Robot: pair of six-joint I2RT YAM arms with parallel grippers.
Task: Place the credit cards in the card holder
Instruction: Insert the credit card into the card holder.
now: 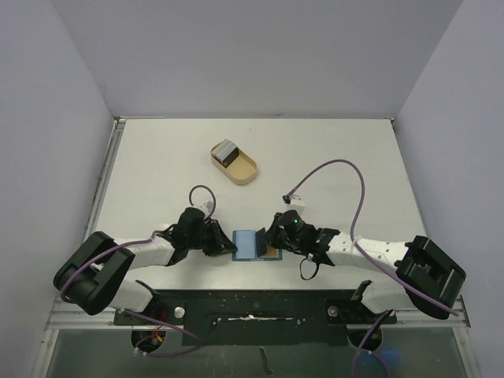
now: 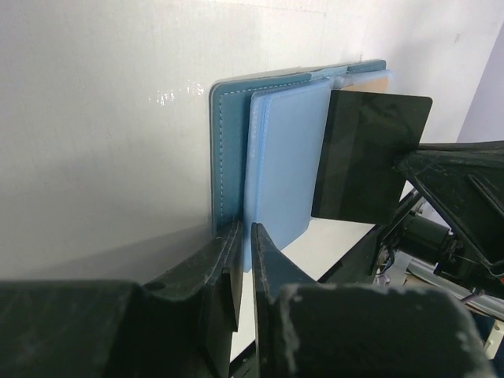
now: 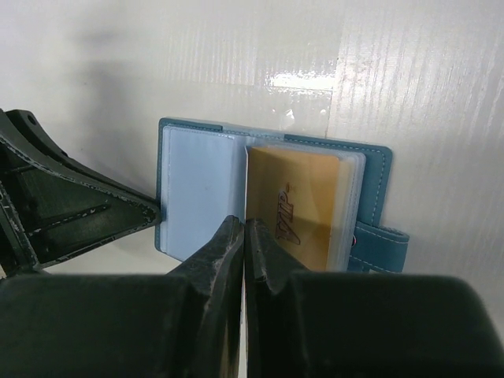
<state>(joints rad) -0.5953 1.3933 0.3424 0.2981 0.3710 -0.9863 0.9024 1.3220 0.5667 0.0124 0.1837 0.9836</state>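
The teal card holder [image 1: 248, 246] lies open near the table's front edge, with light blue pocket leaves [image 2: 283, 157] showing. My left gripper [image 1: 227, 246] [image 2: 246, 236] is shut on the holder's left edge, pinching a blue leaf. A dark credit card [image 1: 261, 235] [image 2: 370, 157] stands upright over the holder's middle, and my right gripper [image 1: 270, 236] [image 3: 245, 227] is shut on it. In the right wrist view that card shows only edge-on. A tan-orange card [image 3: 299, 205] sits in a clear pocket on the holder's [image 3: 197, 181] right side. More credit cards [image 1: 226, 151] are stacked in the tray.
A tan oblong tray [image 1: 246, 172] stands at the table's middle back, well beyond both grippers. The holder's snap tab [image 3: 382, 236] sticks out on its right side. Purple cables loop over the table by each arm.
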